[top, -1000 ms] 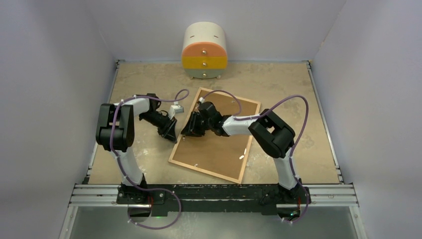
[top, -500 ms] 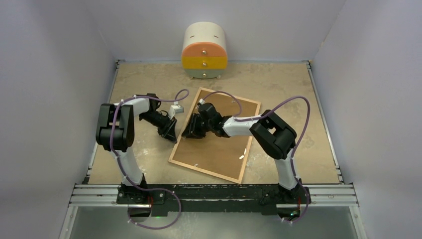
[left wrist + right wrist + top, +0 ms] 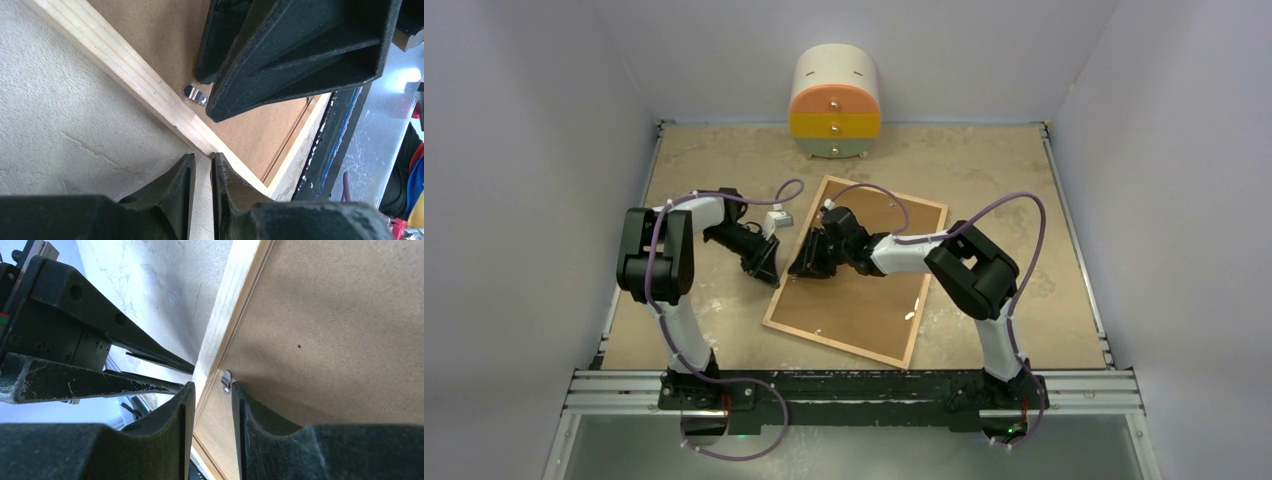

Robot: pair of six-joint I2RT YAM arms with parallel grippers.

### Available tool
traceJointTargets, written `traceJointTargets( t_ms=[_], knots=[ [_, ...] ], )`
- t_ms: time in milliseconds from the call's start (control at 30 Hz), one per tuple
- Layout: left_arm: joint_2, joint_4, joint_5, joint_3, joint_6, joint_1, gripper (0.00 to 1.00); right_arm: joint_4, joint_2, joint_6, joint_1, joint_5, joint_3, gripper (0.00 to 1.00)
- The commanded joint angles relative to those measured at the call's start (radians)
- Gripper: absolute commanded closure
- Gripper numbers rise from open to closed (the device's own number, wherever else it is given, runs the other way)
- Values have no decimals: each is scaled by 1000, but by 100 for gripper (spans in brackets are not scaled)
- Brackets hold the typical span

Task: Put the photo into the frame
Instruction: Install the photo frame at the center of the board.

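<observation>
Nothing is shifting since a moment ago. My left gripper (image 3: 202, 172) is sitting nearly pressed together against the frame (image 3: 856, 272) rail; my right gripper (image 3: 210, 405) is hovering narrowly parted over a metal clip (image 3: 226, 381). The frame is lying face-down on the table (image 3: 984, 170).

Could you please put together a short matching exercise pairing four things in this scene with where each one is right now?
Things:
1. drawer cabinet
2. left gripper
3. right gripper
4. metal clip

Places:
A. over the brown backing board, just inside the frame's left rail
B. on the backing board, close against the frame rail
C. against the back wall of the table
D. at the outer side of the frame's left rail

Pairs: 1-C, 2-D, 3-A, 4-B
</observation>
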Motion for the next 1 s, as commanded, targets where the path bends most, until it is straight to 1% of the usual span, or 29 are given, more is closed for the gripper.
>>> traceJointTargets(
  t_ms=[0,500,967],
  knots=[
    [29,36,-43,-22,58,6,80,-31,41,5,19,-3,17,64],
    [28,30,-43,-14,58,5,81,-31,63,20,25,-26,38,66],
    [35,27,-36,-9,61,5,83,-22,106,22,26,-98,64,67]
  ],
)
